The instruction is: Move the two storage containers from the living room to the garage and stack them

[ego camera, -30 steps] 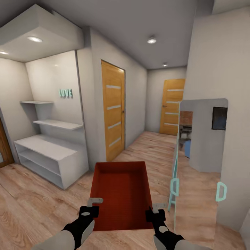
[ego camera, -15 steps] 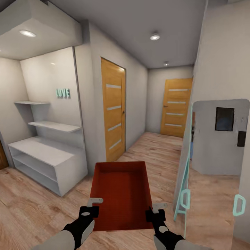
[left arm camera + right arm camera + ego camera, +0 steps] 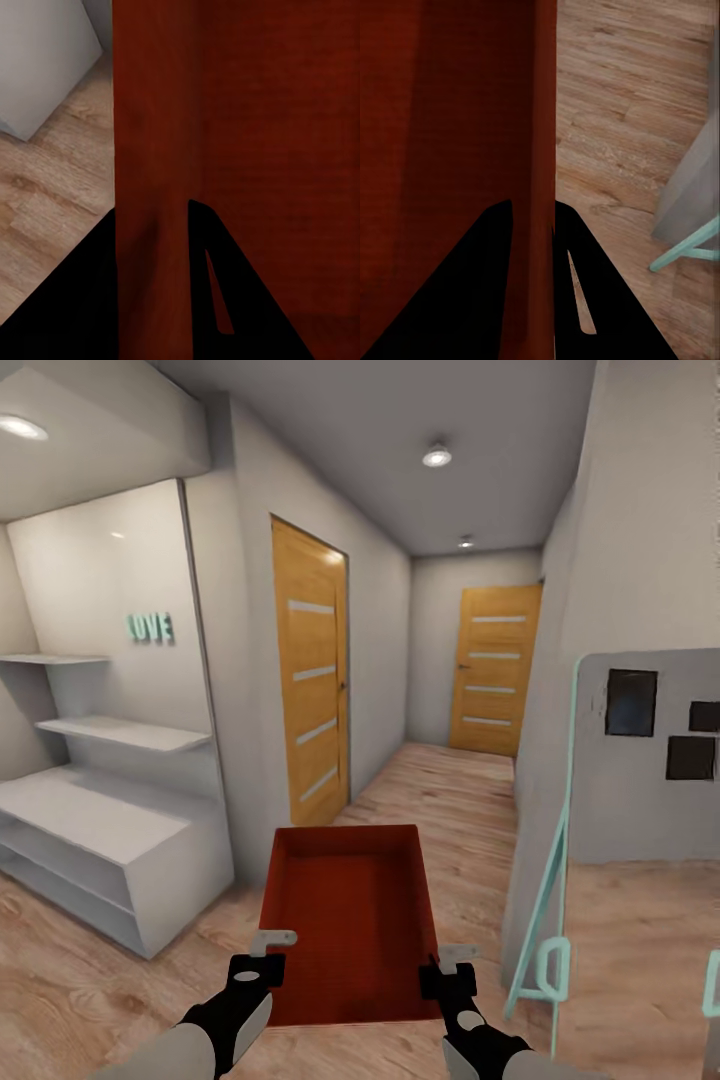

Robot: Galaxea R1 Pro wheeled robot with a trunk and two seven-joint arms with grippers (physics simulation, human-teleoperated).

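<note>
One orange-red open-top storage container [image 3: 350,920] hangs level in front of me over pale wood planks. My left gripper [image 3: 268,952] is shut on its left wall near the near corner. My right gripper [image 3: 452,960] is shut on its right wall. In the left wrist view, the black fingers of the left gripper [image 3: 154,300] straddle the red wall of the container [image 3: 247,135]. The right wrist view shows the right gripper [image 3: 531,300] pinching the other wall of the container [image 3: 450,112] the same way. The container is empty. The garage is out of view.
I am in a hallway with a wood-plank floor [image 3: 450,790]. A white shelf unit [image 3: 90,840] stands at the left. One striped wooden door [image 3: 310,690] is on the left wall and another door [image 3: 492,670] ends the corridor. A teal-framed mirror [image 3: 640,760] leans at the right.
The whole view has shifted: the shelf unit slid left and the mirror slid right, so the camera moved. The container and both grippers keep the same place in the view.
</note>
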